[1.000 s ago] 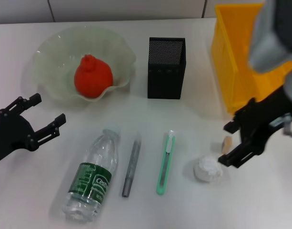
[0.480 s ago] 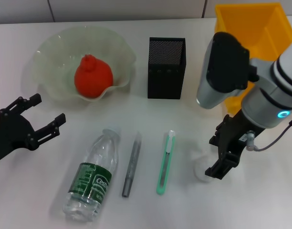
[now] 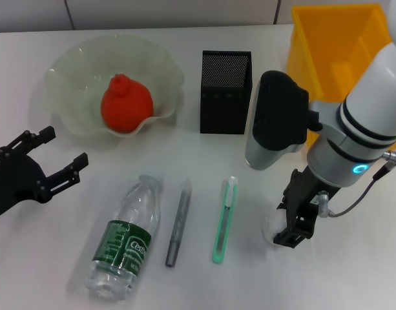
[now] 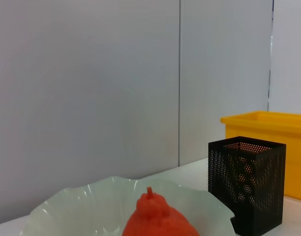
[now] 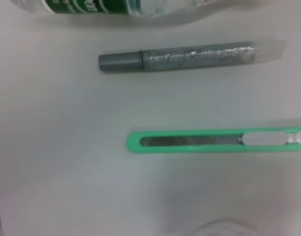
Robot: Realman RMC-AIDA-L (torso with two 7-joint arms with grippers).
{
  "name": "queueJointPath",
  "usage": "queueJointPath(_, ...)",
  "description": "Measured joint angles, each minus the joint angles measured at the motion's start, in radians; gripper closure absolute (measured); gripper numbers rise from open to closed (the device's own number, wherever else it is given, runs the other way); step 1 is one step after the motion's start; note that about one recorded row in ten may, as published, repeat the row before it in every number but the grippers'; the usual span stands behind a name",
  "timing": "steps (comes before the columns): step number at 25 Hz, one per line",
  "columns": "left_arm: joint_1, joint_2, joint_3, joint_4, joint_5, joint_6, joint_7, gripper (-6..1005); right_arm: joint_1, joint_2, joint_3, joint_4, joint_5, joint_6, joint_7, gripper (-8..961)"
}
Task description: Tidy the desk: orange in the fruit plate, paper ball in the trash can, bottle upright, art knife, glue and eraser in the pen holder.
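White worktop [image 3: 353, 278] was seen below a pale panelled wall. On it were counted one orange [image 3: 125, 103] lying in one wavy glass fruit plate [image 3: 68, 77], one black mesh pen holder [image 3: 226, 92], one yellow trash can [image 3: 333, 58] at the far right, one clear bottle [image 3: 125, 237] lying on its side, one grey glue stick [image 3: 177, 223], one green art knife [image 3: 225, 219] and one white paper ball [image 3: 273, 227]. The glue stick lay between the bottle and the art knife, all three roughly parallel. The paper ball was largely covered by the right hand [image 3: 294, 223], which was set down over it with its black fingers [image 3: 289, 206] pointing downward; whether they were closed on the ball could not be told. The small eraser was hidden behind the right arm. The left hand [image 3: 52, 155] was held apart at the near left, beside the fruit plate, its fingers spread wide and empty.

Against half a second earlier, the right arm was found shifted toward the art knife and lowered, its hand brought more squarely over the paper ball. The left hand and every other item were unchanged.
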Motion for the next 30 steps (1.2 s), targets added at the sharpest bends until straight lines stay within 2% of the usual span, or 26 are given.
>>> queueJointPath(4,0.000,0.000,-0.004,0.000,0.000,0.001,0.000,170,-0.005,0.000,0.001,-0.020,0.009,0.001,0.004,401)
queueJointPath(7,0.000,0.000,-0.003,0.000,0.000,0.001,0.000,169,-0.030,-0.003,0.034,-0.106,0.025,-0.024,0.013,452)
queueJointPath(10,-0.001,0.000,-0.001,0.003,0.000,0.008,0.000,169,-0.070,-0.006,0.138,-0.243,0.026,-0.075,0.017,453)
queueJointPath(14,0.001,0.000,-0.004,0.007,0.000,0.030,0.000,169,-0.117,-0.007,0.353,-0.440,0.027,-0.142,0.017,454)
queueJointPath(18,0.002,0.000,-0.004,0.008,0.000,0.056,0.000,169,-0.141,-0.014,0.564,-0.529,0.020,-0.161,-0.019,457)
queueJointPath(23,0.003,0.002,-0.001,0.019,0.001,0.128,-0.023,169,-0.152,-0.016,0.770,-0.452,0.019,-0.096,-0.103,462)
queueJointPath(26,0.000,0.003,0.006,0.061,0.008,0.159,-0.078,169,-0.172,-0.016,0.794,-0.337,-0.004,0.063,-0.111,441)
queueJointPath(30,-0.001,0.001,0.017,0.095,0.009,0.185,-0.118,169,-0.174,-0.017,0.800,-0.253,-0.022,0.140,-0.127,400)
